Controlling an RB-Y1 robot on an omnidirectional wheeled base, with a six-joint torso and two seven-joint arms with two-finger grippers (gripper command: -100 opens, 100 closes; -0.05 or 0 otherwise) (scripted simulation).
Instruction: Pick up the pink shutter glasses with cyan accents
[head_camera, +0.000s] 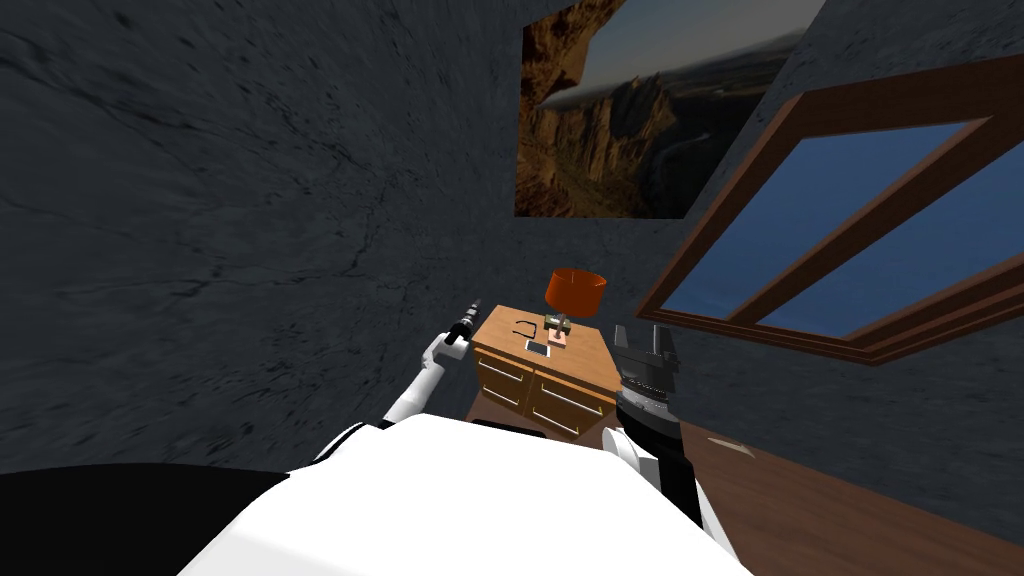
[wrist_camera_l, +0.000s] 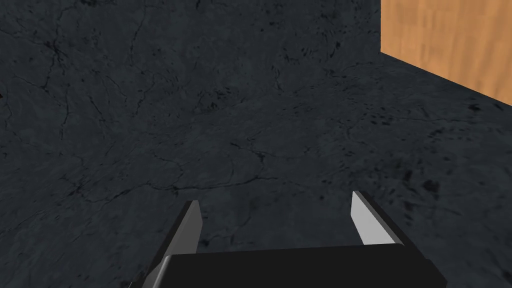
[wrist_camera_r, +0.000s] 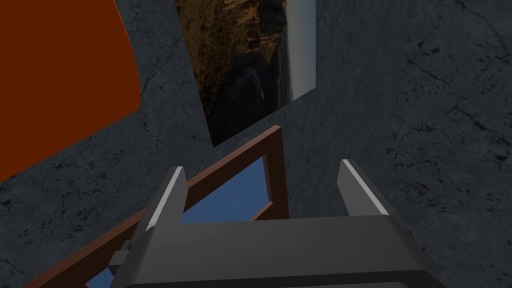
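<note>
Glasses are sitting on the nightstand, a little way left of the foot of the lamp. I'm reading the thin dark frame as them. It's too small to confirm the shape or which way the long axis is running.

Two things are lying on the same top. The thin dark frame is sitting nearer the left side, and a flat white item is lying between it and the front edge. The white item is a distractor, I'm guessing.

The left gripper is hanging off the nightstand's left corner and pointing at the wall, not the top. Its wrist view is catching a wood-coloured panel off to one side. Its fingers are standing wide apart, gripping nothing and touching nothing.

The right gripper is holding up off the right edge of the nightstand. Its wrist view is showing the orange shade close alongside, so it's aiming past the lamp rather than down. Its blades are also spread and empty.

The glasses are lying between the two hands, below and inboard of both. The left is looking nearer, and the lamp is standing between the target and the right. Either arm is needing to tip down and come in over the top, and clipping the lamp is the risk.
</note>
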